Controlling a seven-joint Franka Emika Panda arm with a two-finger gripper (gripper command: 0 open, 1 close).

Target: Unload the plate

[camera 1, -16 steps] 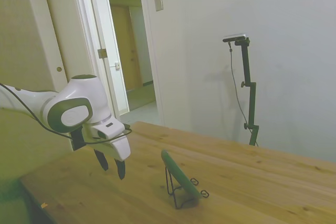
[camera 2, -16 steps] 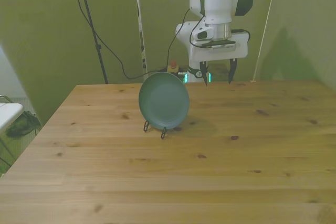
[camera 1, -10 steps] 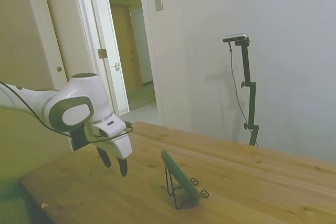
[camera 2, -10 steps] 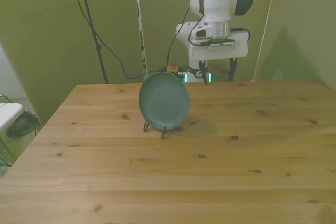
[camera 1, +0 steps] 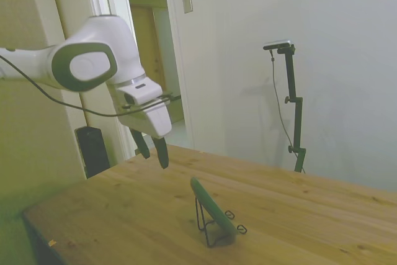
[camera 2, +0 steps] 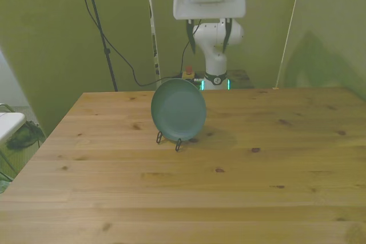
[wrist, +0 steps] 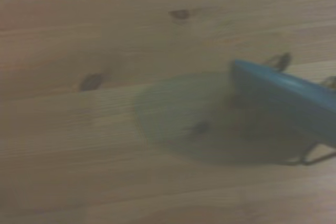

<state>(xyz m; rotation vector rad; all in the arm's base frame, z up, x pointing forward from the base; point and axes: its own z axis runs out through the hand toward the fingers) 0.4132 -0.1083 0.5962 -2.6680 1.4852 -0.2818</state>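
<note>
The plate (camera 2: 178,110) stands almost upright in a thin wire rack (camera 1: 214,224), a little left of centre in the front view, on the wooden table (camera 2: 257,187). The gripper (camera 2: 209,31) hangs high at the top middle of that frame, well above the table and apart from the plate, with its fingers (camera 1: 162,152) spread and nothing between them. The blurred wrist view shows what seems to be the plate's rim (wrist: 283,98) and its shadow on the boards.
</note>
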